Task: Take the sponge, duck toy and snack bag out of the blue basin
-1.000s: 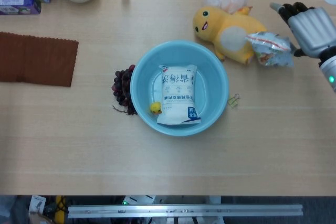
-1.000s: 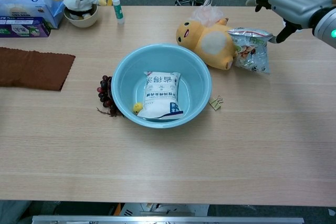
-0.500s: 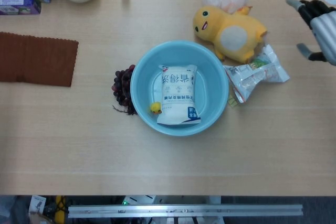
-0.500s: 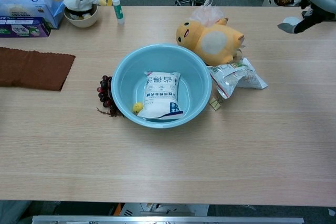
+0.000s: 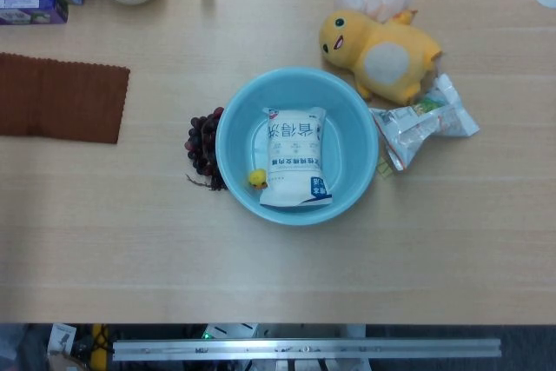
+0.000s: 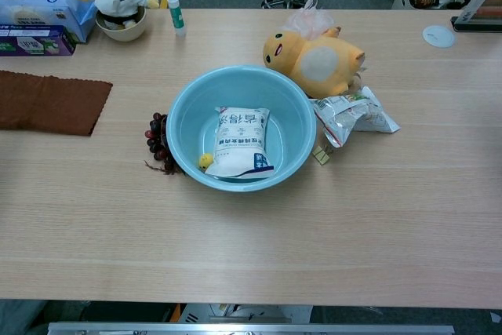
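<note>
Neither hand visible. Snack bag [image 5: 423, 123] on table right of basin [image 5: 356, 119]; white packet [image 5: 296, 156], tiny duck [image 5: 257, 179] inside.

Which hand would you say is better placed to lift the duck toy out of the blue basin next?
Probably left, though neither hand is in view: the duck toy lies at the left wall of the blue basin, with the white packet on its right.
</note>
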Available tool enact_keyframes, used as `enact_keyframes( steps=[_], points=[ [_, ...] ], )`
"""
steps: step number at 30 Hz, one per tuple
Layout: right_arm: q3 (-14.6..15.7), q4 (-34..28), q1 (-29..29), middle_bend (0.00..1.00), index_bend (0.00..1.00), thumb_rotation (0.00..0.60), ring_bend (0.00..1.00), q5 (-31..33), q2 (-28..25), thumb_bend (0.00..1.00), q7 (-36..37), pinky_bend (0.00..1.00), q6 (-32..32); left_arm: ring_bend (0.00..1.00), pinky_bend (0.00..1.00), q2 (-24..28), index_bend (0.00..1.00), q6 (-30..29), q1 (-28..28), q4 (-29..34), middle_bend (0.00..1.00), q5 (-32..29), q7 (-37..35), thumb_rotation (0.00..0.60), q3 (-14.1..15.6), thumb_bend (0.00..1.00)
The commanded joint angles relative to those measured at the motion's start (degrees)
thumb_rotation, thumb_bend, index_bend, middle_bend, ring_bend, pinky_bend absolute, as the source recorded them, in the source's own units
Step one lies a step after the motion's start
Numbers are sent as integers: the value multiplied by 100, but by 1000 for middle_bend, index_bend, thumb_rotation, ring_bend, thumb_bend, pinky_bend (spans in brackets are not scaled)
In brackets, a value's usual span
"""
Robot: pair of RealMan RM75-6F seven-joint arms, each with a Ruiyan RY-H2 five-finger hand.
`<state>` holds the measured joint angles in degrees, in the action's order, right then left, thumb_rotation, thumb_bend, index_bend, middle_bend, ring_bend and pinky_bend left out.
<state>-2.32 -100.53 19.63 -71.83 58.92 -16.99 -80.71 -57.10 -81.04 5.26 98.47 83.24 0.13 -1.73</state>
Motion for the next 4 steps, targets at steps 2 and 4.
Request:
enact_keyframes(
  steps=[2,4],
  points=[
    [113,-220,-365,259,118,600,206,-249,-156,261,42,462,-392,9,78,-80,0,-141,-40,44,67,56,65,600,-13,229],
    [149,-275,-496,263,133,600,206,-345,-185,260,51,462,-514,9,78,-143,0,-228,-59,17,67,89,38,600,-32,229]
  ],
)
